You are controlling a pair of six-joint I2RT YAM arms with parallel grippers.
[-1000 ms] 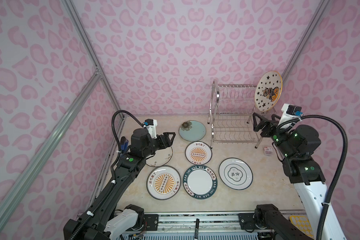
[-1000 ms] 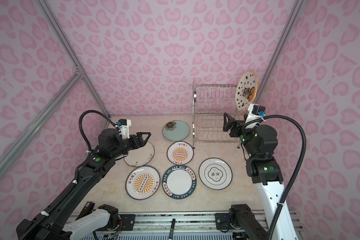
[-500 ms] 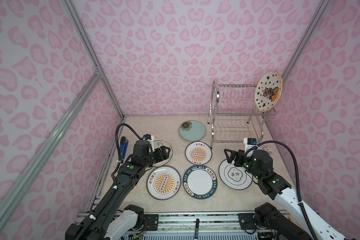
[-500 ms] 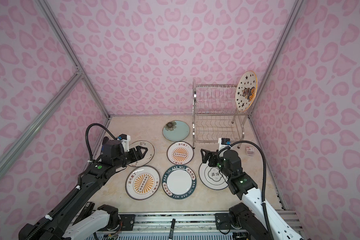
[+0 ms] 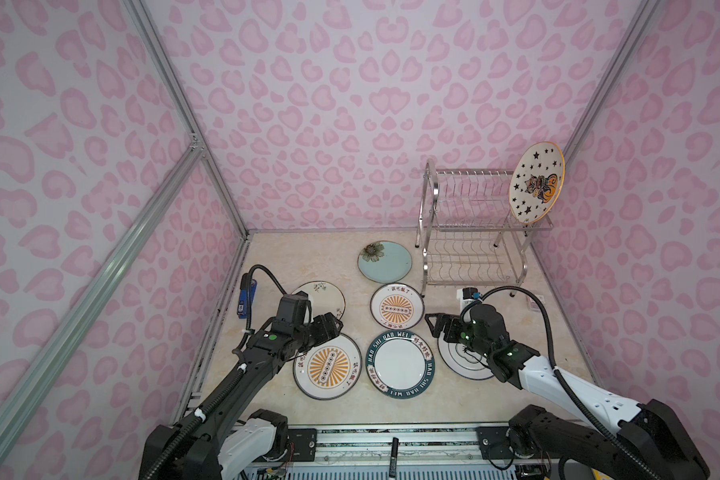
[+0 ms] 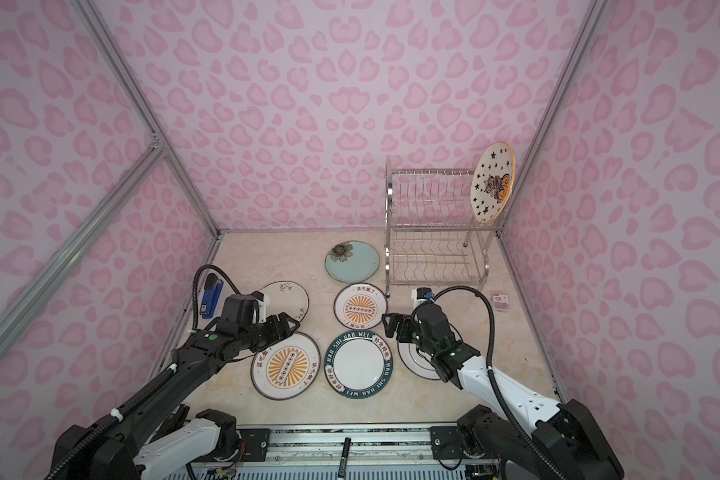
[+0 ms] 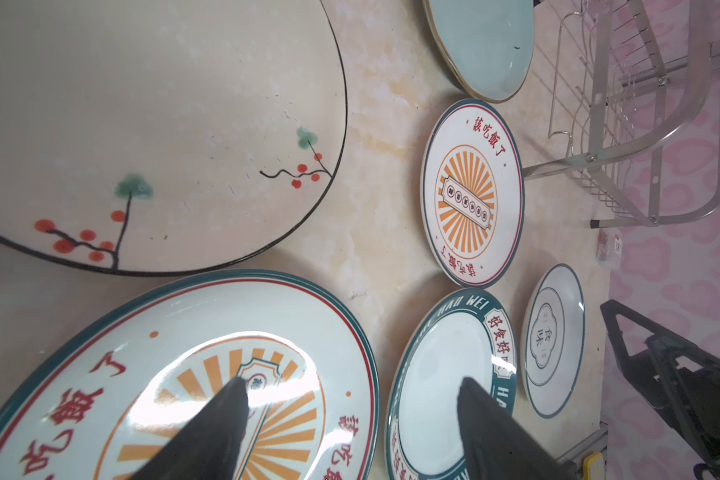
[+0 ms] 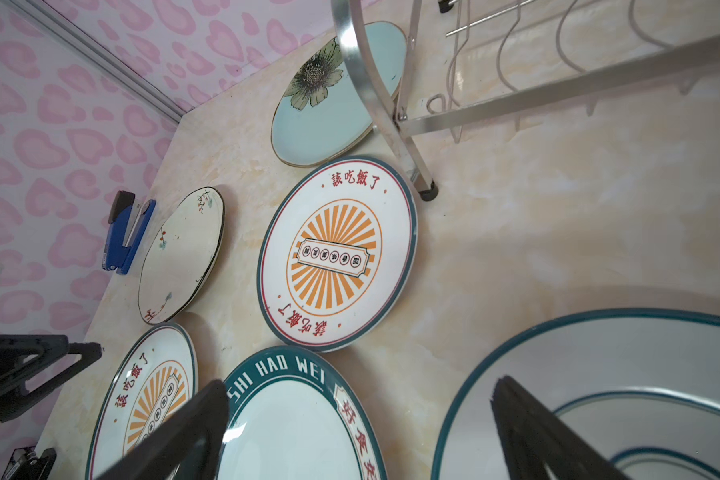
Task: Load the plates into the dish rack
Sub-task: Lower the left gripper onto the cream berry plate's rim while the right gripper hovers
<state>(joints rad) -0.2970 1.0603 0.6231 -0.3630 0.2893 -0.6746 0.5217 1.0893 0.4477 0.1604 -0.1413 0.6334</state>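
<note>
Chrome two-tier dish rack point(image 5: 470, 226) on cream worktop point(image 5: 458, 401). Star-and-cat plate point(image 5: 536, 183) upright in rack's top tier, right end; top views only. Flat, left of and nearer than rack: large sunburst plate point(image 5: 327, 366), teal-lettered plate point(image 5: 400, 364), cream berry-sprig plate point(image 5: 327, 295), emblem plate point(image 7: 553, 340), pale blue flower plate point(image 5: 385, 264), small sunburst plate point(image 5: 396, 306). Emblem readable in left wrist view, part arm-covered from above. Left fingers point(image 7: 221, 424) apart by large sunburst plate's rim; right fingers point(image 8: 524, 436) apart by emblem plate's rim; both empty.

Beige marbled tabletop point(image 5: 454, 409) held, lying flat: flower plate point(image 5: 384, 262), floral plate point(image 5: 326, 292), small sunburst plate point(image 5: 396, 306), large sunburst plate point(image 5: 327, 368), teal-lettered plate point(image 5: 400, 364), emblem plate point(image 7: 553, 340). Dish rack point(image 5: 470, 253) stood far right; blue stapler point(image 6: 211, 295) at left edge.
</note>
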